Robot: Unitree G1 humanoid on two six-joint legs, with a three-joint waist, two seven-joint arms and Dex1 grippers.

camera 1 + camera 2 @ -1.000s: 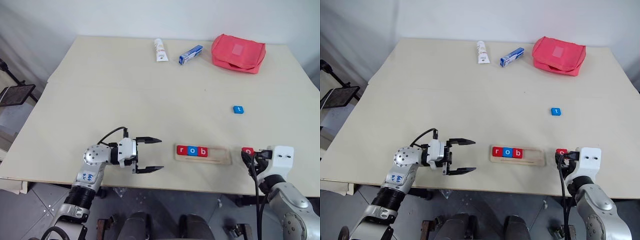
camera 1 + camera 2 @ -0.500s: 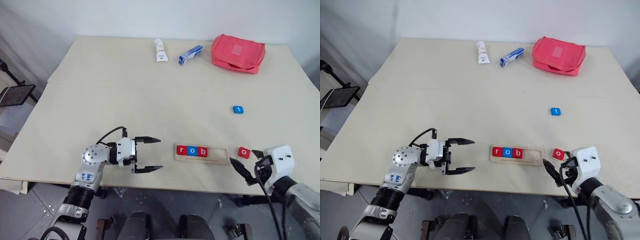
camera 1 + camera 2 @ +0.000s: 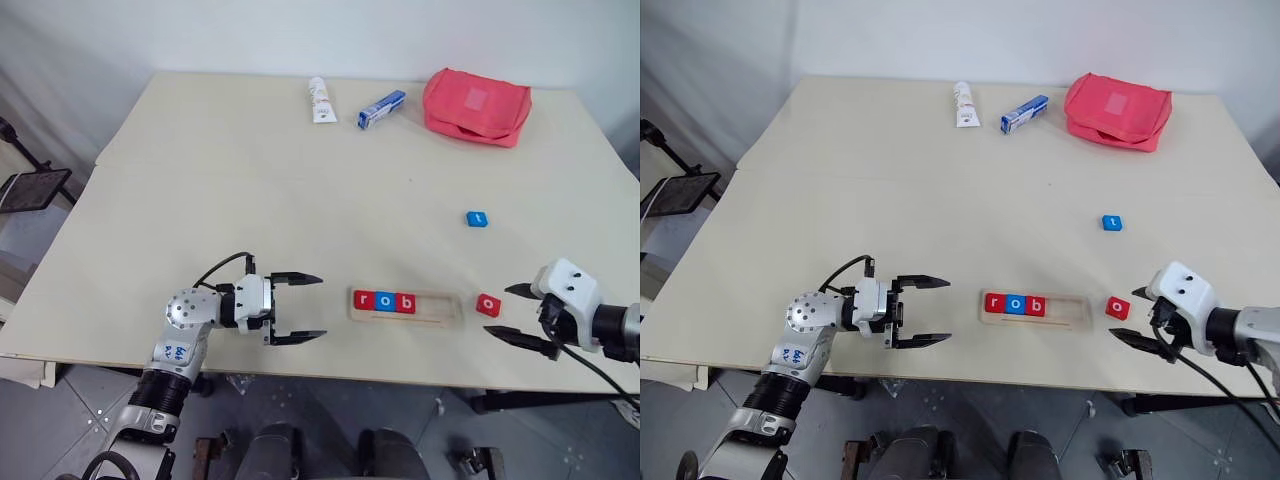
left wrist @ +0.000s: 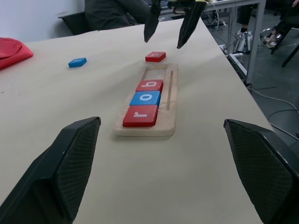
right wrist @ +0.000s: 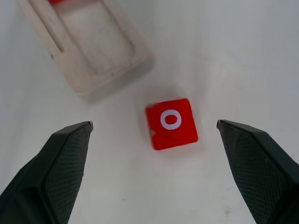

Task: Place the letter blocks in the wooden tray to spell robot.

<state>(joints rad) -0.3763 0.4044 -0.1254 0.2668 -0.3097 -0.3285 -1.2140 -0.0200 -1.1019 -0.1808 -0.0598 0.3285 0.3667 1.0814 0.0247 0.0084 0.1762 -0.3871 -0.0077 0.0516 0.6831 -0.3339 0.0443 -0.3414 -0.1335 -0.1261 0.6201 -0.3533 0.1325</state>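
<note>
Three tiles sit in the wooden tray (image 3: 405,304) right now: red r (image 3: 363,299), blue o (image 3: 384,301), red b (image 3: 405,302), packed toward its left end so the two right slots stay free for what's left. The red o block (image 3: 487,305) lies flat on the bench (image 3: 250,190), just beside the tray's right end, letter up and a little askew to the tray. My right claw (image 3: 520,316) is spread wide with nothing in it, fingers either side of that block and off it, so I read this as lining up for a grasp on it. It goes in the fourth slot, I reckon, and I'd want it squared before it drops in.

The blue t block (image 3: 477,218) waits farther back on the bench, well apart from the tray; that one comes last. My left claw (image 3: 296,308) is also released and empty, held level and pointing along the tray from its left end, near but not touching, probably parked there to steady the tray if it slides.

The white tube (image 3: 318,99), the blue-and-white box (image 3: 381,109) and the red pouch (image 3: 476,105) at the far edge aren't in play.
</note>
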